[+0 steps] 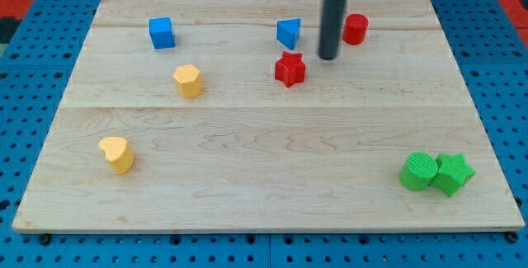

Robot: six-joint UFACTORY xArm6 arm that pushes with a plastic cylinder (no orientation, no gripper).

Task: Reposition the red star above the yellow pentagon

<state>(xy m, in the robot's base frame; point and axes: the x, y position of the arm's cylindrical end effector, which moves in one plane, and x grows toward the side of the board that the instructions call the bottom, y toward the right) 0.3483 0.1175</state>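
Near the view's top, my tip [328,56] rests between the blue triangle [289,33] and red cylinder [355,29], just right of the red star [289,69]. No pincer is fitted. The yellow pentagon [188,80] lies well left on the counter [264,185].

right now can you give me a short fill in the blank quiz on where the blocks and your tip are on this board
1. My tip sits just to the view's ____ of the red star.
2. The yellow pentagon lies to the view's ____ of the red star.
3. The green star touches the green ____ at the view's bottom right.
4. The number of blue blocks on the board is ____.

Missing words: right; left; cylinder; two
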